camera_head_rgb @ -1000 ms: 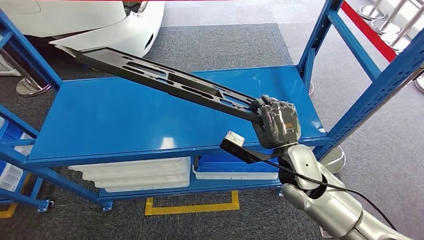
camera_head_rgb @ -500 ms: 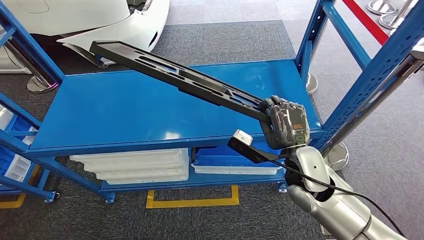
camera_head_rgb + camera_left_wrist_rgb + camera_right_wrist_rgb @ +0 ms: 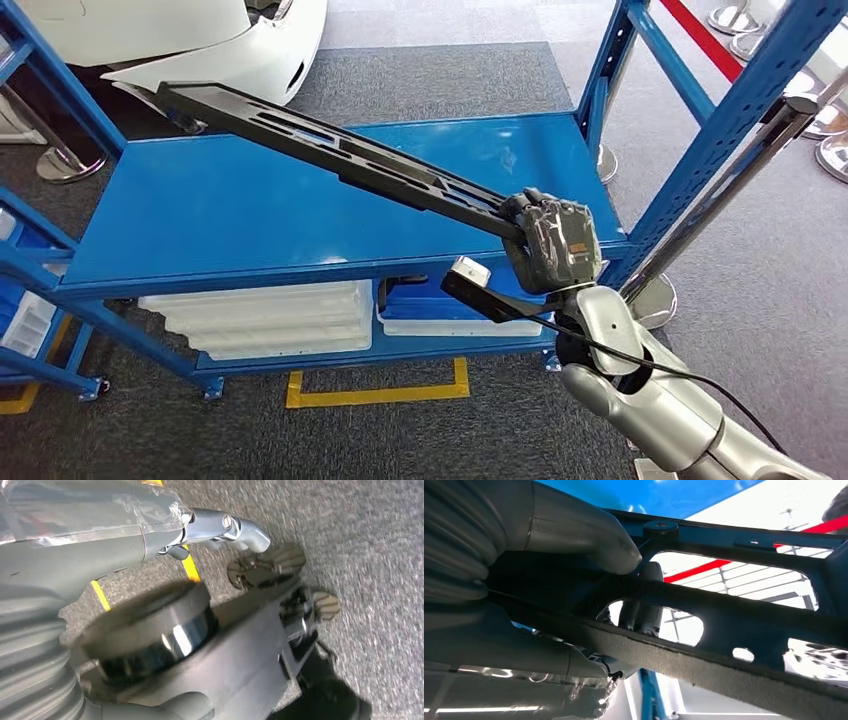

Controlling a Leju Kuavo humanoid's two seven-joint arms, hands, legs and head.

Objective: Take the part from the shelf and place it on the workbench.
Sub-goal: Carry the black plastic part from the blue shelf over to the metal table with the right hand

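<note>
Right robot hand (image 3: 552, 240) grips near end of long black slotted part (image 3: 330, 155); head view: part slants up and away over blue shelf (image 3: 250, 215), far end past shelf's back edge, white trays (image 3: 270, 320) on tier below. Left wrist view: left robot hand (image 3: 75, 540) over grey carpet, open/closed cannot tell. Right wrist view: thumb (image 3: 574, 525) and fingers (image 3: 641, 605) clamp part's bar (image 3: 724, 615).

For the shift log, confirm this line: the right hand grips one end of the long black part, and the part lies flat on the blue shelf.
Not quite. The right hand does grip one end of the long black part, but the part is not lying flat: the head view shows it tilted, rising from the hand over the blue shelf with its far end past the back edge.
</note>
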